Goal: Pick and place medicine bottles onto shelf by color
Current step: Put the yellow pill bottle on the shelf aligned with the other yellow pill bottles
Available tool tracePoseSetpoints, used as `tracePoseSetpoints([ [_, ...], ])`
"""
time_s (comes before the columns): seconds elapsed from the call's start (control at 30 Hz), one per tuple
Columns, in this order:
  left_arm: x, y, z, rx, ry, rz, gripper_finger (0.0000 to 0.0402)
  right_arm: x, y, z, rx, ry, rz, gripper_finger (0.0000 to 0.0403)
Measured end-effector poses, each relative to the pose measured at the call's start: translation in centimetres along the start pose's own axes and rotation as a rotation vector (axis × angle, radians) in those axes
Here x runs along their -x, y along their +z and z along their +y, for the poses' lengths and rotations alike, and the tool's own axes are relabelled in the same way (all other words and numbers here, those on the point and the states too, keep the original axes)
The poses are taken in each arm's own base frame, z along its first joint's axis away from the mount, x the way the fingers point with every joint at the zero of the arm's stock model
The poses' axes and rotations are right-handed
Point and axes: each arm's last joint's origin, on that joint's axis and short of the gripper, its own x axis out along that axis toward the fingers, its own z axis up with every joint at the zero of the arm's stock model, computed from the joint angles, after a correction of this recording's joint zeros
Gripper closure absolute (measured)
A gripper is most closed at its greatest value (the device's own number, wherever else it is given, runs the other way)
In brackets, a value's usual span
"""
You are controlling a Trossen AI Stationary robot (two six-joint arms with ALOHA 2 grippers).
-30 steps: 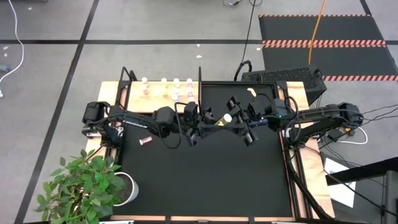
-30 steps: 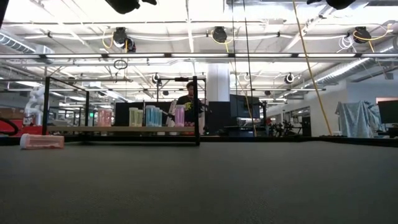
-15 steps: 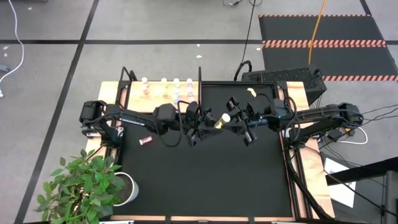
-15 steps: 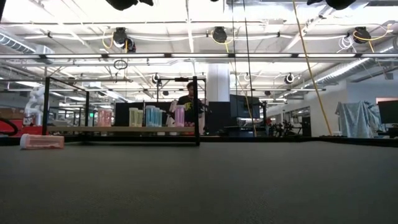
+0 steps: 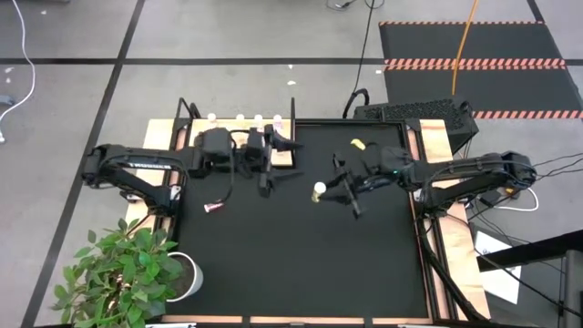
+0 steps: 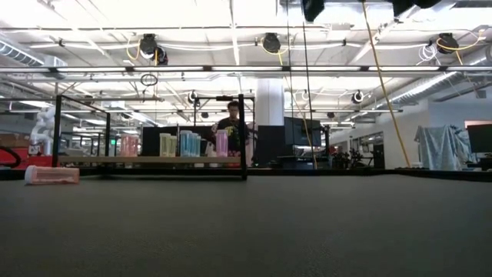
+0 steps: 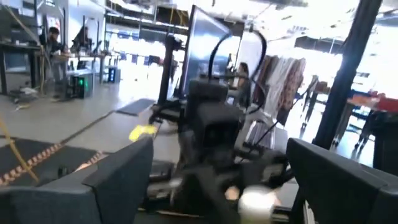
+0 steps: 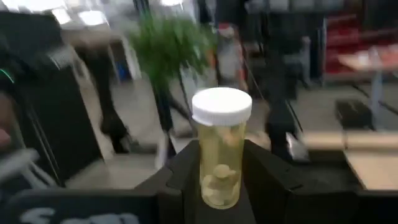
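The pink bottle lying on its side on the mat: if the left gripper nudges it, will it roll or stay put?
Probably rolls: the pink bottle lies on its side on the black mat, and its body looks round. It is tiny beside the arms, so likely light and easily knocked away. The white cap end may make it curve.

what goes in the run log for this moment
right end effector: shut on yellow bottle | left end effector: open, empty, near shelf | pink bottle: lying on mat

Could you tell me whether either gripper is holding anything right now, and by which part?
The right gripper holds a yellow medicine bottle by its lower body, white cap free. The left gripper, open near the shelf, holds nothing.
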Motion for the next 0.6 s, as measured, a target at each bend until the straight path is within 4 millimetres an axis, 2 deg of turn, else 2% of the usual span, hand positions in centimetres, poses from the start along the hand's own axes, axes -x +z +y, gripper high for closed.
tracePoseSetpoints([
  [0.1,-0.2,0.0,-0.1,-0.006,0.009,0.039,0.0032,-0.1,-1.0,-0.4,0.050,-0.124,0.082,0.0301],
  [0.27,-1.8,-2.0,-0.1,-0.124,0.054,0.271,0.0036,0.0,-1.6,-0.9,0.162,-0.279,0.147,0.0301],
  [0.43,-3.3,-2.4,0.4,-0.146,0.067,0.315,0.0032,0.1,-1.6,-1.2,0.225,-0.321,0.158,0.0301],
  [0.6,-3.4,-2.6,1.0,-0.158,0.032,0.331,0.0036,0.3,-1.6,-1.8,0.218,-0.344,0.166,0.0300],
])
